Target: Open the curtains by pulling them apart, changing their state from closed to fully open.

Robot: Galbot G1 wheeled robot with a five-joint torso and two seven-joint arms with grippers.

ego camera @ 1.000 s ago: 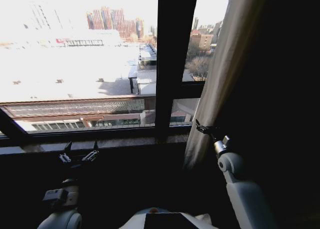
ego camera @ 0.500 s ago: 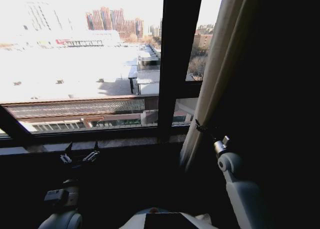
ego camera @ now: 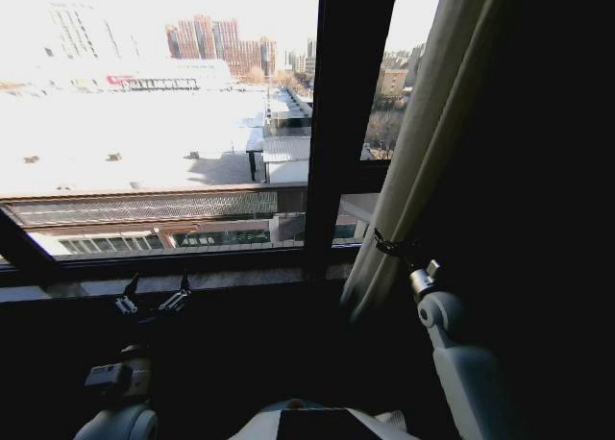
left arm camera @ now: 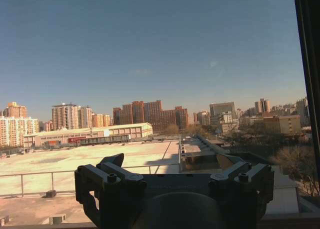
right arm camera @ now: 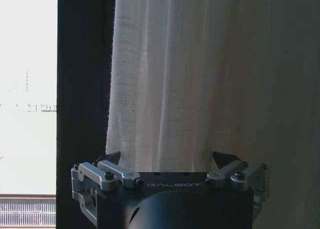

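Note:
One of the curtains [ego camera: 423, 142] hangs bunched at the right of the window as a cream pleated panel; its lower edge sweeps toward the sill. My right gripper [ego camera: 389, 245] is raised against its inner edge, just right of the dark window post [ego camera: 346, 123]. In the right wrist view the sheer curtain [right arm camera: 170, 79] hangs straight ahead of that open gripper [right arm camera: 167, 161], its fingers [right arm camera: 111, 159] spread wide. I cannot tell whether they touch the fabric. My left gripper [ego camera: 154, 297] is open, raised to the height of the glass, facing bare glass. In the left wrist view it [left arm camera: 172, 164] holds nothing.
A stone window sill [ego camera: 221, 279] runs across below the glass, with a dark wall beneath it. Right of the curtain the room is dark. Rooftops and city buildings [left arm camera: 145, 114] lie beyond the glass.
The window post sits slightly further right in the picture. The curtain's lower edge lies a little closer to the post. Both arms keep their poses.

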